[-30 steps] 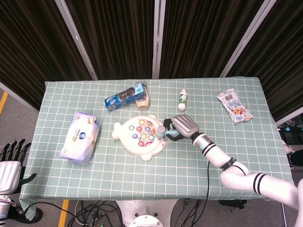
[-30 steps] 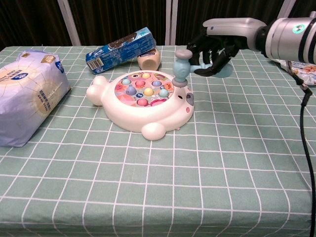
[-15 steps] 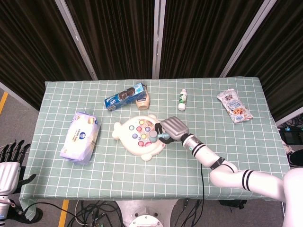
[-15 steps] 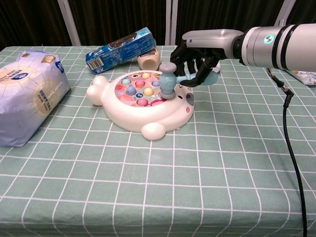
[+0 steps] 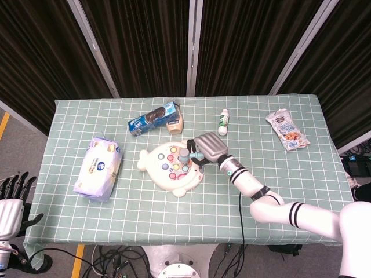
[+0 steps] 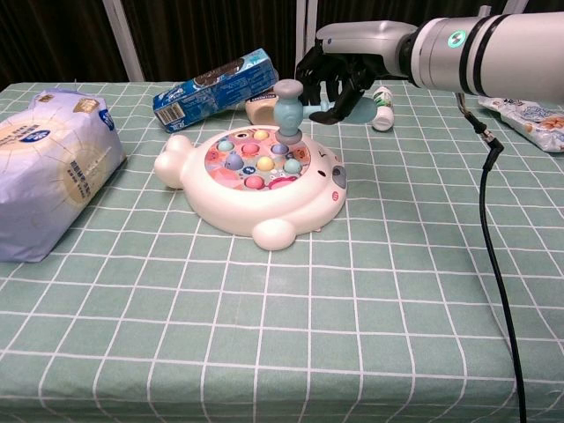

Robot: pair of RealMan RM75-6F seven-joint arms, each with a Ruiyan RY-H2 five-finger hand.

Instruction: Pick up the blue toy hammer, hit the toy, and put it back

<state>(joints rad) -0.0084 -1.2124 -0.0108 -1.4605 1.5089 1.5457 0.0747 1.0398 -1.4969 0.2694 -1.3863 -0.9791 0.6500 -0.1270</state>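
My right hand [image 6: 339, 75] [image 5: 207, 148] grips the handle of the blue toy hammer [image 6: 291, 109] [image 5: 185, 154]. The hammer head hangs just above the far pegs of the white fish-shaped toy [image 6: 251, 189] [image 5: 168, 175], which carries several coloured pegs on a pink disc. Whether the head touches a peg I cannot tell. My left hand [image 5: 10, 202] stays at the bottom left corner off the table, fingers spread and holding nothing.
A blue cookie box [image 6: 214, 89] and a beige cup [image 6: 264, 107] lie behind the toy. A wipes pack [image 6: 48, 167] sits at the left, a small white bottle [image 6: 382, 100] and a snack bag [image 5: 287, 130] at the right.
My right hand has carried the hammer leftward from the toy's right rim to over the pegs, and the head now sits further back.
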